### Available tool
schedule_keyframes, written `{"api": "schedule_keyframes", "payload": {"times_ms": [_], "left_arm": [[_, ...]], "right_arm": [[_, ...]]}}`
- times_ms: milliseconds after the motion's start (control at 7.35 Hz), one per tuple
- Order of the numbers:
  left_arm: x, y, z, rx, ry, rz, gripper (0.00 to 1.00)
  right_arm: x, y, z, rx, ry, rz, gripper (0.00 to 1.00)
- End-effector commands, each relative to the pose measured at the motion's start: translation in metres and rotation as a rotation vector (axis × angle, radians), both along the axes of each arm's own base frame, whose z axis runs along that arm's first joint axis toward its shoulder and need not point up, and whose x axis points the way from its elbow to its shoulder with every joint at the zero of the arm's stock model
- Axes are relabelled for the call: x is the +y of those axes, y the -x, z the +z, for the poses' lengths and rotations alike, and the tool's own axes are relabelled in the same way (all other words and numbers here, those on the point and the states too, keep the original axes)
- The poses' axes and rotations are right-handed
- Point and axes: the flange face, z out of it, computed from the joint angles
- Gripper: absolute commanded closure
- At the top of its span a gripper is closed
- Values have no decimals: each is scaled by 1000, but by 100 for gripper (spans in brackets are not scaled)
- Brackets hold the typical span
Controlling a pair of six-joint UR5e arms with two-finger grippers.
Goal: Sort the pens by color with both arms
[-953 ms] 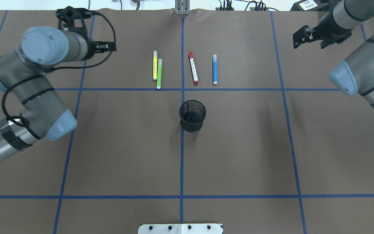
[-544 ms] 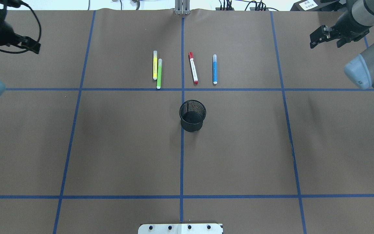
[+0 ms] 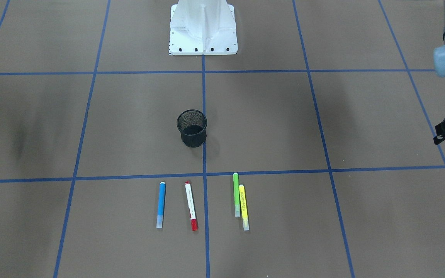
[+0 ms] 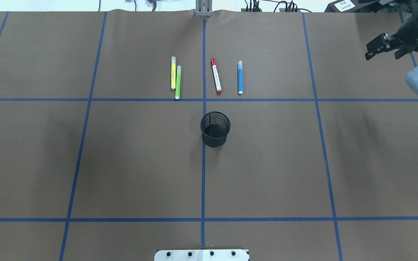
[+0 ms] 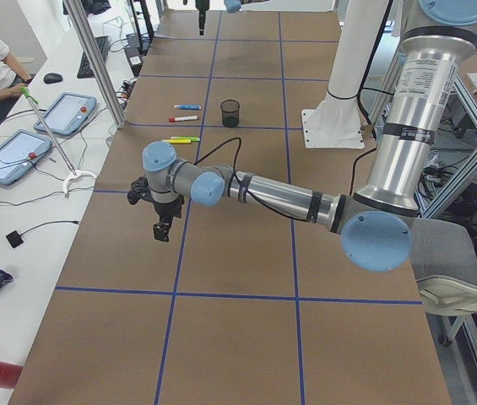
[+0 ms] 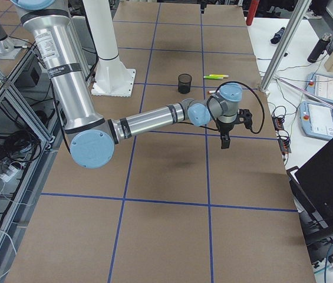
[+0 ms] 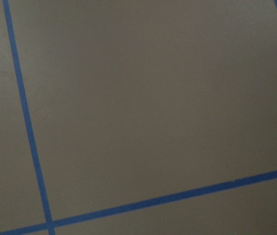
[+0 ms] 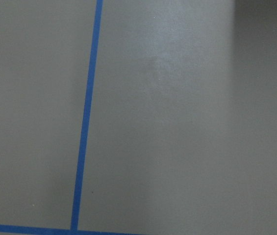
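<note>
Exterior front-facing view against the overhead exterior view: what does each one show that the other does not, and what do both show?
Only the front-facing view shows the white pedestal's upright column and a good part of the left tool. Only the overhead view shows the cables at the far table edge and most of the right tool. Both show the four pens, blue, red-capped, green and yellow, lying flat apart from the black mesh cup, and the blue tape grid.

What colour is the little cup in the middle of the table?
The cup is black mesh; overhead view.
</note>
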Motion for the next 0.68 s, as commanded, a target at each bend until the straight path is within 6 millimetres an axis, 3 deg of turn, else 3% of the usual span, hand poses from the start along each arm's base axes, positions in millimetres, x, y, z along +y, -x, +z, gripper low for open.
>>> {"api": "schedule_keyframes", "payload": {"times_ms": [0,136,408,544], "left_arm": [[17,31,27,58,51,-18,0],[30,33,42,58,74,-18,0],[31,34,42,49,67,-21,0],[31,34,43,49,74,-26,0]], "right_arm": [[15,-34,35,3,28,-34,1],[24,-38,50,-2,52,-38,1],[43,-49,68,-49,92,-38,1],[44,-49,66,-79,100,-43,1]]}}
